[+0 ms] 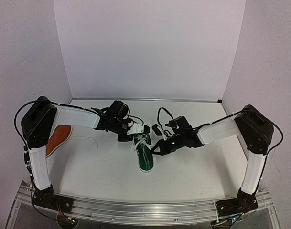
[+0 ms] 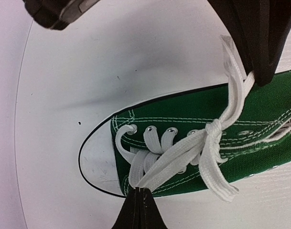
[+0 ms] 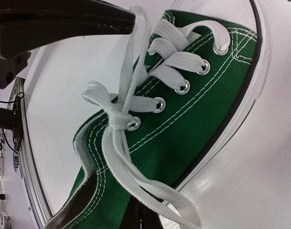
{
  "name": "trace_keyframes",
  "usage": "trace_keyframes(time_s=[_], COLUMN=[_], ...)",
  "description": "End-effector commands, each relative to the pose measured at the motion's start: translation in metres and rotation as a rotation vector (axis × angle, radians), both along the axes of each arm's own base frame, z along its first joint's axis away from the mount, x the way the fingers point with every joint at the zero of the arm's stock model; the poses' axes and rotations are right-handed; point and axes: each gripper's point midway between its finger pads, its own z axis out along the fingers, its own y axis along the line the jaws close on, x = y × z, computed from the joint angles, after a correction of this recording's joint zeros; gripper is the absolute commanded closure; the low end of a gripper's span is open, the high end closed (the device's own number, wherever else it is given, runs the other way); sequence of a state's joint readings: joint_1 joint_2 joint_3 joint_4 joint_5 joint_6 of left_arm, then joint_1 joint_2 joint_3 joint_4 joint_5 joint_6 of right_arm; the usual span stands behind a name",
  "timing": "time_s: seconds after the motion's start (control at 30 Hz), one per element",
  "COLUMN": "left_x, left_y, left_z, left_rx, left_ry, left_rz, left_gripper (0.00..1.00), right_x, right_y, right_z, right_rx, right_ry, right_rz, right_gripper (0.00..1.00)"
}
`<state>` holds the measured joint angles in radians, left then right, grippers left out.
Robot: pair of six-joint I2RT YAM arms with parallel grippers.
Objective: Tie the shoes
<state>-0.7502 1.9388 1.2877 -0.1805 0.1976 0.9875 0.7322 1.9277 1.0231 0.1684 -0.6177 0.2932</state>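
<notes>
Green shoe well inside table edges

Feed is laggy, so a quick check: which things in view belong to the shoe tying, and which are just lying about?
Part of the job:
green shoe
its white laces
left gripper and right gripper, jaws shut on the white laces

Not part of it:
orange-red shoe, at the far left, untouched
table
metal rail at the near edge
</notes>
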Motion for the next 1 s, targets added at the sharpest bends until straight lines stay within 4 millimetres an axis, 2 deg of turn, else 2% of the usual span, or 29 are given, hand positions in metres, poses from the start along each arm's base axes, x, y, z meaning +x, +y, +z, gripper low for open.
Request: trace_keyframes(time_s=[0.0, 0.37, 0.83, 0.9, 0.97], left_x=[0.014, 0.015, 0.012, 0.011, 0.009], left_y=[-0.003, -0.002, 0.002, 0.001, 0.001], left_z=[0.02, 0.029, 0.028, 0.029, 0.03], left_rx=[-0.04, -0.069, -0.074, -0.081, -0.086], left_ry=[-0.058, -0.066, -0.055, -0.051, -0.043], left_rz=[0.041, 0.047, 0.052, 0.049, 0.044], left_gripper=[1.0, 1.0, 1.0, 1.0, 0.97], right_x=[-0.006, -0.019, -0.033, -0.032, -0.029], right_y=[-0.004, -0.018, -0.029, -0.027, -0.024], right_z=[0.014, 0.007, 0.003, 0.006, 0.013], right_rx=[0.006, -0.023, -0.045, -0.037, -0.027], right_ry=[-0.022, -0.002, 0.024, 0.02, 0.005], right_rz=[-0.001, -0.006, 0.003, 0.007, 0.007], right_gripper=[1.0, 1.0, 1.0, 0.96, 0.86])
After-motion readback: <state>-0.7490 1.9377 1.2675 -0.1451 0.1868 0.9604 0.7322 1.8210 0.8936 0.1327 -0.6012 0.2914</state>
